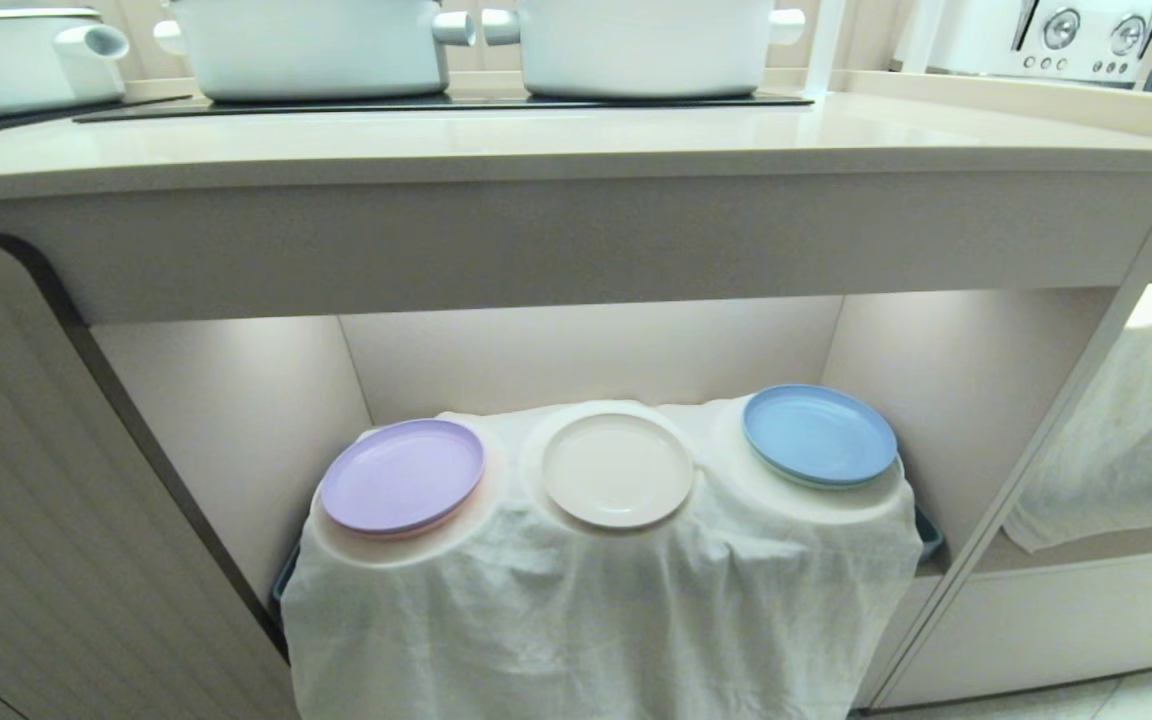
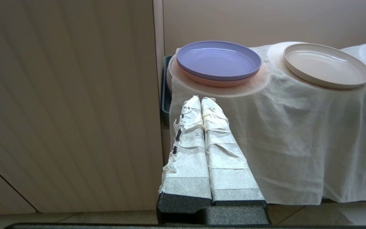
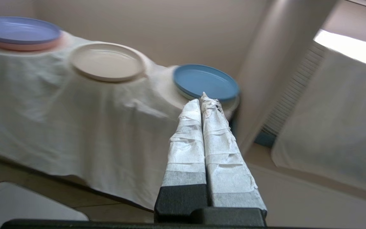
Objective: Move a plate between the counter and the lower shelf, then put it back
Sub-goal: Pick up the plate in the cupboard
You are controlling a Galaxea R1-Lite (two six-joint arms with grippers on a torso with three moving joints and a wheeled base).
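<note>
- While three plates top the cloth [image 1: 596, 600], the cream plate [image 1: 618, 469] sits between lilac [image 1: 403, 475] and blue [image 1: 819, 434].
- Two grippers, left [image 2: 201, 101] and right [image 3: 204, 99], sit below the cloth's humps, jaws pressed together, empty.

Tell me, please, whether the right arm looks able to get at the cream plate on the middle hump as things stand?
Probably yes. The cream plate lies uncovered on the white cloth between the lilac plate and the light blue plate, clear of both. The right tool, shut and empty, sits low before the blue plate; it must open first.
</note>
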